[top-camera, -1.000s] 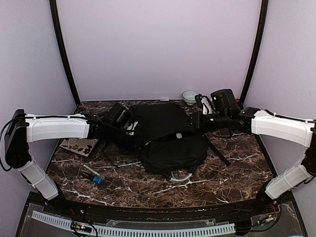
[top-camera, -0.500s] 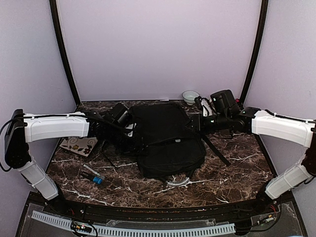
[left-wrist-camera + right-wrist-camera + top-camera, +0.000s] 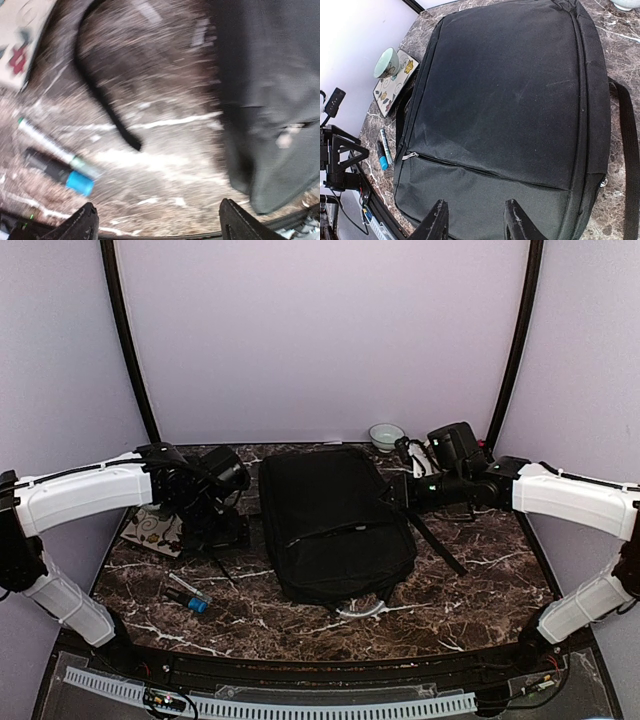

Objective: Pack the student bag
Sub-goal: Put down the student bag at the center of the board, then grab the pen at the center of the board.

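moved: left gripper (image 3: pixel 156 214) has been drawn back to the left, off the student bag (image 3: pixel 335 525), and its fingers have been spread wide; the bag, bunched and lifted earlier, is now laid flat.
left gripper: released, nothing held; hung over the marbled surface (image 3: pixel 165 125) just left of the bag.
under left gripper: a loose black strap (image 3: pixel 100 95), a green-tipped pen (image 3: pixel 47 142) and a blue-capped marker (image 3: pixel 62 175) are seen on the surface, pen and marker side by side.
right gripper (image 3: pixel 475 210): fingers parted partway, nothing seen pinched between them; held at the bag's right edge.
student bag: laid flat mid-surface between the arms, front pocket zip drawn shut, a long strap (image 3: pixel 435 540) trailing right.
further out: patterned card (image 3: pixel 150 532) at left, bowl (image 3: pixel 384 434) at the back.
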Action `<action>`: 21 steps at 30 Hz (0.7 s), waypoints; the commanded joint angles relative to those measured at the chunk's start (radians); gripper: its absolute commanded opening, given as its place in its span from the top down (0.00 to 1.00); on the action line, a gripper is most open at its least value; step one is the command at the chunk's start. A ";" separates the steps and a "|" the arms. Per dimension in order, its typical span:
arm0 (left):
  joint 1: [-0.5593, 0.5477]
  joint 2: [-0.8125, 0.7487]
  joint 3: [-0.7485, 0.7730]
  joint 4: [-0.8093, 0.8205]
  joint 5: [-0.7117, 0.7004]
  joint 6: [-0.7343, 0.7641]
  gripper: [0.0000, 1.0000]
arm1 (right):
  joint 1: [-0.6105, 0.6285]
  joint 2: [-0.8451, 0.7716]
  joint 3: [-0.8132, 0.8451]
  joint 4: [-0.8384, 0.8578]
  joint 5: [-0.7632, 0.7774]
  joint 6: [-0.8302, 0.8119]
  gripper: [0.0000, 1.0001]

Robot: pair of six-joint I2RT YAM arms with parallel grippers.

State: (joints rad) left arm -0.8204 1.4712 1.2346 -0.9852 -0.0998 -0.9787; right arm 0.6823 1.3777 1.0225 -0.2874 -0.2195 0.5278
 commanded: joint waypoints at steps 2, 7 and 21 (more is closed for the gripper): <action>0.005 -0.041 -0.072 -0.190 -0.072 -0.176 0.16 | 0.008 0.003 0.019 0.008 0.037 -0.022 0.61; 0.034 -0.058 -0.137 -0.256 -0.023 -0.387 0.19 | 0.008 0.001 0.008 0.002 0.035 -0.025 0.62; 0.268 -0.301 -0.448 -0.028 0.128 -0.554 0.37 | 0.008 -0.019 -0.001 -0.040 0.038 -0.028 0.62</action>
State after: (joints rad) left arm -0.6296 1.2263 0.8688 -1.0615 -0.0151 -1.4929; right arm 0.6823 1.3781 1.0225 -0.3275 -0.1864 0.5022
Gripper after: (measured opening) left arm 0.653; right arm 0.381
